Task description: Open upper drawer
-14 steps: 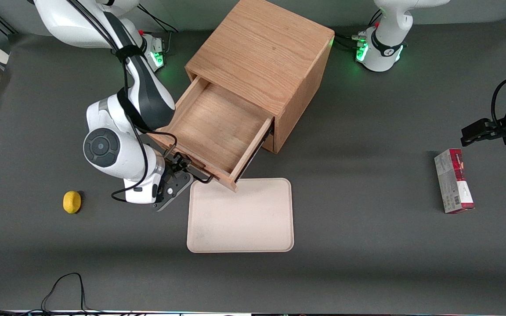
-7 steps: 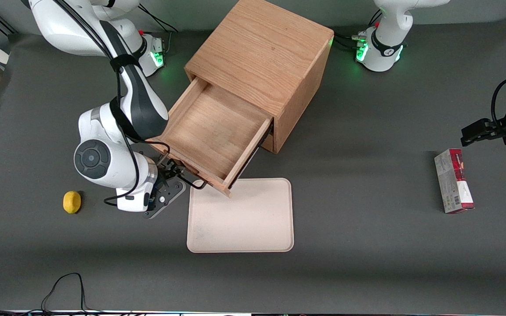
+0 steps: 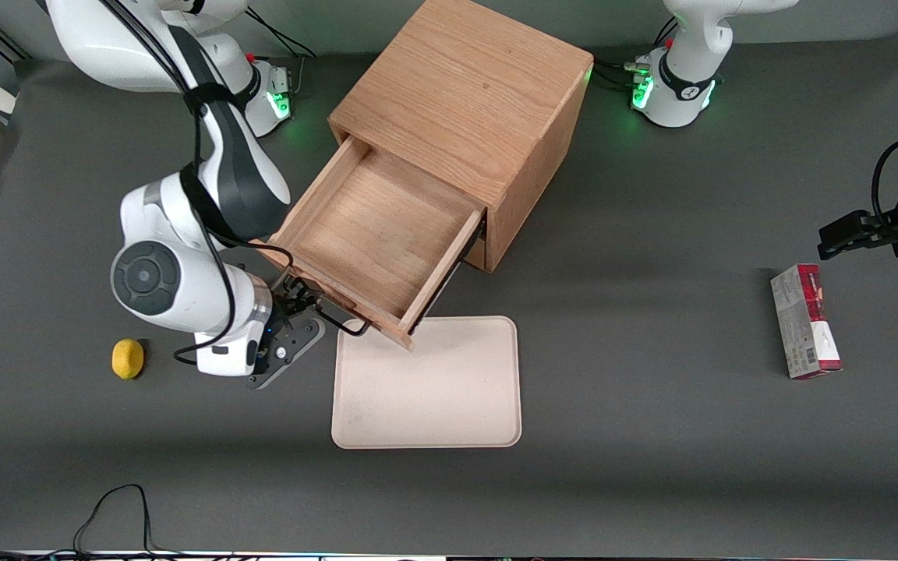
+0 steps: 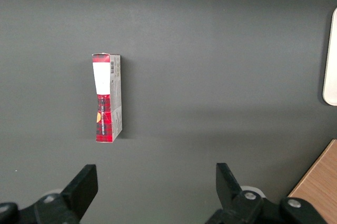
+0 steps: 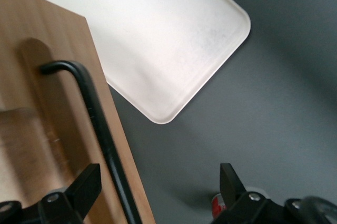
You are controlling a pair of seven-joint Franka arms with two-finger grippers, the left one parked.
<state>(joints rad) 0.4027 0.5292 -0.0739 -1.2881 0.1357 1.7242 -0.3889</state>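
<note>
The light oak cabinet (image 3: 464, 86) stands at the back of the table. Its upper drawer (image 3: 375, 234) is pulled far out, its inside bare. The thin black wire handle (image 3: 340, 321) sits on the drawer front nearest the front camera. My right gripper (image 3: 301, 304) is beside that front at the handle, fingers spread. In the right wrist view the gripper (image 5: 155, 179) is open, and the handle (image 5: 97, 124) runs across the oak drawer front (image 5: 37, 76) between the fingers, touching neither. The lower drawer is hidden under the open one.
A cream tray (image 3: 426, 382) lies flat just in front of the open drawer and shows in the right wrist view (image 5: 158, 39). A yellow lemon (image 3: 128, 358) lies toward the working arm's end. A red and white box (image 3: 804, 321) lies toward the parked arm's end.
The drawer slid a little farther out, then stopped. My right arm has barely moved, the gripper staying at the handle.
</note>
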